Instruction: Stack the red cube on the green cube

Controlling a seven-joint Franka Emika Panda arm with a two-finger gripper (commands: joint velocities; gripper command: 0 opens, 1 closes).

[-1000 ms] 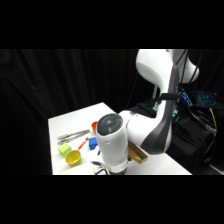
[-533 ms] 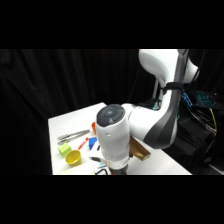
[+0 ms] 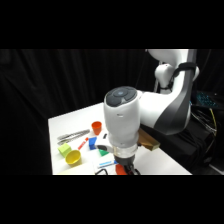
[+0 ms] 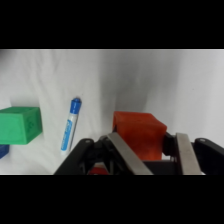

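1. Fingers (image 4: 125,155) of the gripper (image 4: 150,157) stand apart on either side of the small orange-red solid cube (image 4: 138,134) and hold it.
2. This red cube is held above the white table (image 4: 150,80), right under the gripper; in the side view only a sliver of red (image 3: 121,169) shows below the arm's wrist.
3. Nearby, well apart from the red cube, the small emerald-green solid cube (image 4: 20,125) rests on the table, with a blue-and-white marker pen (image 4: 70,124) lying between the two.
4. Farther off, the side view shows a blue cube (image 3: 93,144), an orange-red round cup (image 3: 96,127), a yellow cup (image 3: 73,157), a lime block (image 3: 64,149) and metal tongs (image 3: 72,135).
5. Judging by this, the grasp step is done; next the fingers must carry the cube over the pen and centre it above the green cube.
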